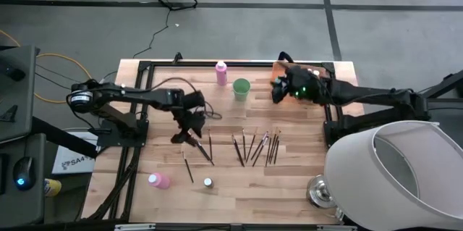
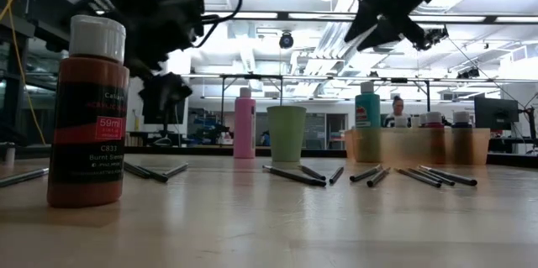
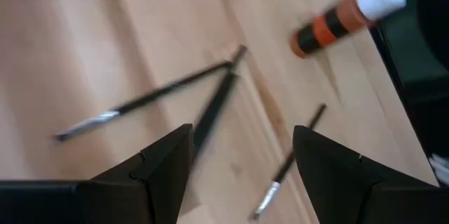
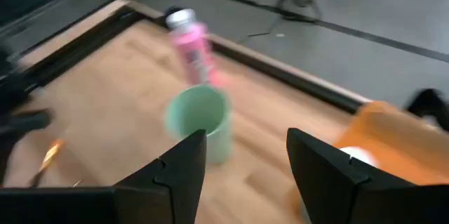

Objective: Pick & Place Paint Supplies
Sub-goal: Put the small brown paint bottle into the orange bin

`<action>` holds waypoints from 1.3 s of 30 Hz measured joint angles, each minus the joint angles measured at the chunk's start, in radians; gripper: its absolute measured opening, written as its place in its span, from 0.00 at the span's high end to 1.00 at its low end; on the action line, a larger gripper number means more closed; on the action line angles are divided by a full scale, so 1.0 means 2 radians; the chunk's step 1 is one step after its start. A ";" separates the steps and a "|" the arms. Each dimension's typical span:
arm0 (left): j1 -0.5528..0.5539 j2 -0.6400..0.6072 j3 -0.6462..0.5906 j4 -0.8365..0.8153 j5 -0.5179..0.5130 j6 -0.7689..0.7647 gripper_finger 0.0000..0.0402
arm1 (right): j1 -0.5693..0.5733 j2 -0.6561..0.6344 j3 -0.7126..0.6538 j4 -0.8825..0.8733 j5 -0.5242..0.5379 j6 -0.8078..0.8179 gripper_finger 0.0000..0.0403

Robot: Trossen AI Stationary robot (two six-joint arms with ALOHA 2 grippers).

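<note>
Two hands up: left hand (image 1: 189,131) spread right above the loose brushes (image 1: 255,148) on the table (image 1: 289,187), probably about to drop and pinch one. Right hand (image 1: 278,90) spread, empty, near the tray (image 1: 283,66).

**Even light from above, blur in both wrist views**

The wooden table (image 1: 289,187) is lit evenly and brightly from overhead, with only soft, short shadows under the brushes (image 1: 255,148). In the low view, long ceiling lamps (image 2: 252,18) glare white and the arms appear as dark silhouettes against them. The brown paint bottle (image 2: 87,112) close to the lens is sharp; the room behind is softer. Both wrist views are smeared by motion, so the green cup (image 4: 200,122) looks hazy.
</note>
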 joint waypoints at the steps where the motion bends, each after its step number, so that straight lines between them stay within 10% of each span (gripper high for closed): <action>1: -0.011 0.000 -0.005 0.002 0.000 0.000 0.40 | 0.015 0.000 0.000 0.002 0.000 0.000 0.52; 8: -0.098 0.000 -0.030 0.074 -0.008 -0.015 0.40 | 0.108 0.000 0.000 0.004 0.000 0.010 0.52; 18: -0.205 0.015 -0.041 0.202 -0.158 -0.051 0.36 | 0.202 0.000 0.000 0.005 0.016 0.017 0.52; 39: -0.307 0.161 -0.041 0.412 -0.220 -0.092 0.18 | 0.274 0.004 0.000 0.021 0.045 0.032 0.52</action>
